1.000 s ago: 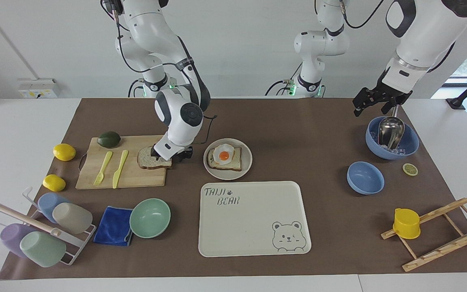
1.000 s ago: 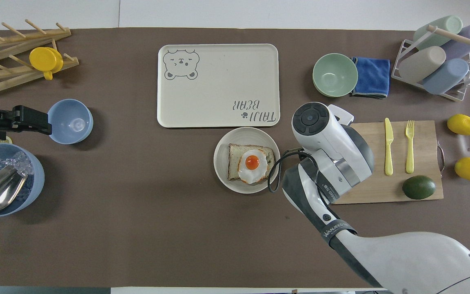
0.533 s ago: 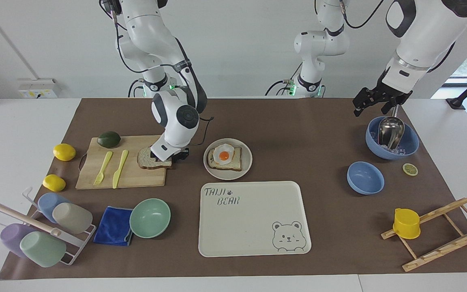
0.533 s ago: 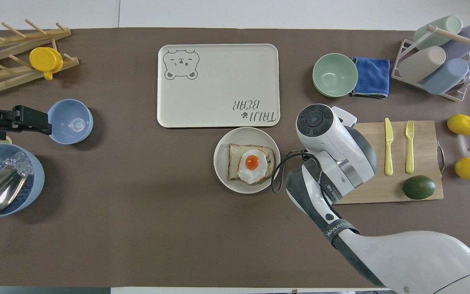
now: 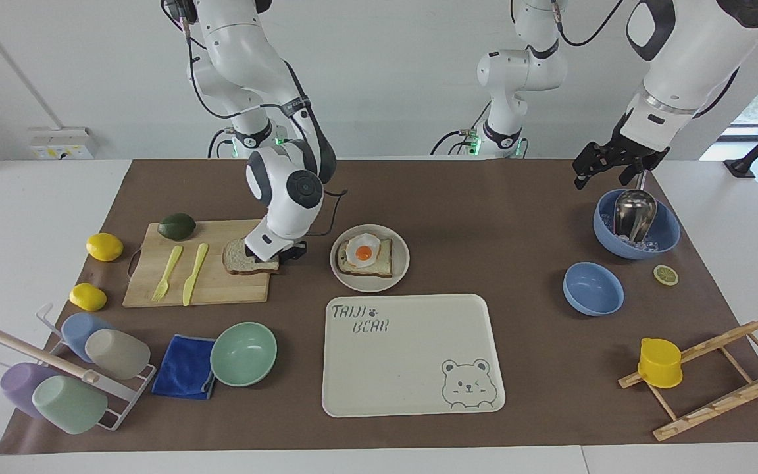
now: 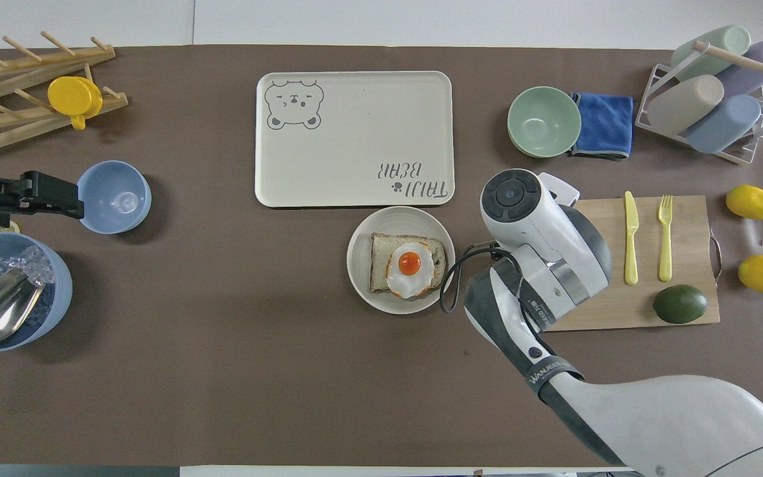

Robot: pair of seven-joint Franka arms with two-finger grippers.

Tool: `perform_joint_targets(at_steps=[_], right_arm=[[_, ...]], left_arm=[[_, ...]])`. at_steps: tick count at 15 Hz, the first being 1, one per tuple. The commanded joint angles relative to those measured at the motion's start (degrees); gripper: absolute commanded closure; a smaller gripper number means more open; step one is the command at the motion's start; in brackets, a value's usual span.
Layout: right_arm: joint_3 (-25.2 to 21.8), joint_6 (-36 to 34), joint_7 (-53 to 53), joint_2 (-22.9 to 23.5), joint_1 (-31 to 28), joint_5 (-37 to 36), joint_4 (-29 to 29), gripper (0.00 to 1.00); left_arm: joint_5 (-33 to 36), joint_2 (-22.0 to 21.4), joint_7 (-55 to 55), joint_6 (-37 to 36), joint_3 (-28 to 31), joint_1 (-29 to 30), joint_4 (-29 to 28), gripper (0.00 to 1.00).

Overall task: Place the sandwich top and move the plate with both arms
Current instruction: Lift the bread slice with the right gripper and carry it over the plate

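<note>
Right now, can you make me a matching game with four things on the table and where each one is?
Things:
1. fried egg
2. metal scoop
3. avocado
4. yellow cup

Places:
A. on the wooden rack
B. on the cutting board
C. on bread on the plate
D. in the big blue bowl

Pairs: 1-C, 2-D, 3-B, 4-A

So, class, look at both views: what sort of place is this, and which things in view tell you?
Most likely a robotics lab staged as a kitchen table: two white arms, the right gripper down at a bread slice on a cutting board, beside an egg-topped slice on a plate.
</note>
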Motion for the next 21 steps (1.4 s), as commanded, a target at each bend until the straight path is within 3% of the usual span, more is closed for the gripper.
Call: perform_joint_targets(at_steps=[1, 9, 15, 21], right_arm=[[0.4, 0.5, 1.0, -1.2, -0.5, -1.4, -1.3, 1.00], [0.4, -11.1, -1.7, -2.7, -0.1, -1.4, 7.8, 1.00], [1.8, -26.2, -3.4, -3.6, 2.4, -1.0, 18.4, 1.00], [2.7, -30.7, -1.6, -3.2, 10.8, 0.6, 22.5, 1.00]], left_arm=[[0.5, -0.7, 0.6, -0.1, -0.2, 0.4, -0.2, 0.00], [0.5, -0.7, 0.5, -0.1, -0.2, 0.4, -0.2, 0.00], [0.4, -0.7, 0.5, -0.1, -0.2, 0.4, -0.2, 0.00], [0.5, -0.7, 0.5, 0.3, -0.2, 0.4, -0.2, 0.00]])
